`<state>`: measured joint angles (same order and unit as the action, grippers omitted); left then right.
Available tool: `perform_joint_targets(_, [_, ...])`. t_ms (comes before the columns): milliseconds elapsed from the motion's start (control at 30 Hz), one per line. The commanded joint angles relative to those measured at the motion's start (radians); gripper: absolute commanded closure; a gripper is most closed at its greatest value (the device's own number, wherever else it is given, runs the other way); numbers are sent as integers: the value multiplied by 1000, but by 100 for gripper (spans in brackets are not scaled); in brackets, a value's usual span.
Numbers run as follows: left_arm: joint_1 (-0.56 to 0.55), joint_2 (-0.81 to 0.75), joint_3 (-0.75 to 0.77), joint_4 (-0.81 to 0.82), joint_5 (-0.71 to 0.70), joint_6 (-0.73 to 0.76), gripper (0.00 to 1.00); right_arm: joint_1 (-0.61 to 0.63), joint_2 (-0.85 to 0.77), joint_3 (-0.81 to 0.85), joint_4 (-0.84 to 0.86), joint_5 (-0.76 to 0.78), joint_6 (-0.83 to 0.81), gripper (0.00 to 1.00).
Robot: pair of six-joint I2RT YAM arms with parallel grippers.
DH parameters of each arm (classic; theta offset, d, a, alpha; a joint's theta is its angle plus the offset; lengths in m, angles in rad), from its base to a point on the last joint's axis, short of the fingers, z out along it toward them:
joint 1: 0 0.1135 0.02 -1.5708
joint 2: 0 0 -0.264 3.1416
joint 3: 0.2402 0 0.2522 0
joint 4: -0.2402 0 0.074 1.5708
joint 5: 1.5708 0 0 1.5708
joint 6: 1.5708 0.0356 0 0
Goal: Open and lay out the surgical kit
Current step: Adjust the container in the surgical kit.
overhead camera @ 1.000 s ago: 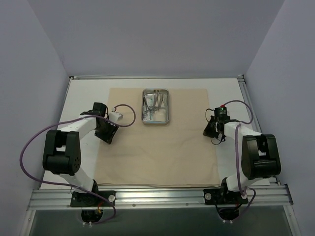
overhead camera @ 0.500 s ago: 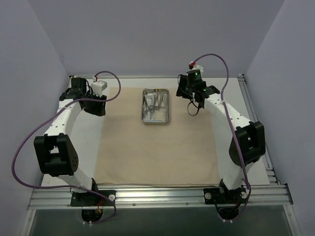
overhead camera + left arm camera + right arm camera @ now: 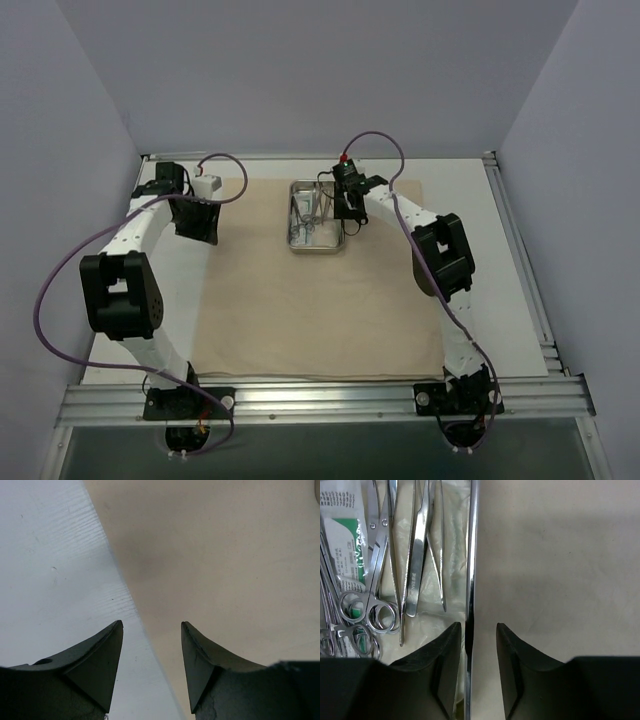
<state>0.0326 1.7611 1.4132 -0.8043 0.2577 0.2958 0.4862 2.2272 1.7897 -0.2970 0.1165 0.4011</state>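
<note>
The beige cloth wrap [image 3: 320, 300] lies spread flat on the table. The steel tray [image 3: 316, 249] stands on its far middle. My right gripper [image 3: 345, 212] is open, its jaws standing on either side of the tray's right rim [image 3: 471, 555], one inside and one outside. In the tray lie thin tweezers [image 3: 415, 555], ring-handled clamps [image 3: 370, 605], a clear packet [image 3: 345, 540] and gauze [image 3: 452, 530] beneath them. My left gripper [image 3: 196, 228] is open and empty, low over the cloth's left edge [image 3: 125, 585], one finger over the white table, the other over cloth.
White table [image 3: 510, 250] shows around the cloth. Purple walls close in left, right and behind. A metal rail [image 3: 320, 400] runs along the near edge by the arm bases. Purple cables loop off both arms.
Both arms have reached away from the near half. The right gripper swung left to the tray's right rim. The left gripper went to the cloth's far left edge.
</note>
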Motion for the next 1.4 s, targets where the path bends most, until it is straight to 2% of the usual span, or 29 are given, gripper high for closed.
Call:
perform_joint_targets(0, [9,11,56,-15,8,-11,41,12,-11,56,-24,29,-5,73])
perform_joint_targets(167, [24,21,56,-18,11,-7,41,14,17,48,-33,43,-11,87])
perform_joint_targets(267, [39,18,55,-22,20,-4,41,12,15,46,-33,43,-73,100])
perform_joint_targets(667, [52,40,75,-49,25,8,41,-80,22,106,-117,-44,-697,100])
perform_joint_targets(767, [52,46,75,-64,23,26,41,-145,20,112,-128,-106,-771,100])
perform_joint_targets(967, [52,78,115,-98,21,51,41,-285,20,120,-96,-336,-953,100])
perform_joint_targets(1233, [36,123,207,-131,38,52,41,-310,186,335,-290,-400,-1159,100])
perform_joint_targets(1367, [-8,144,237,-141,14,60,41,-331,193,350,-268,-409,-1196,99])
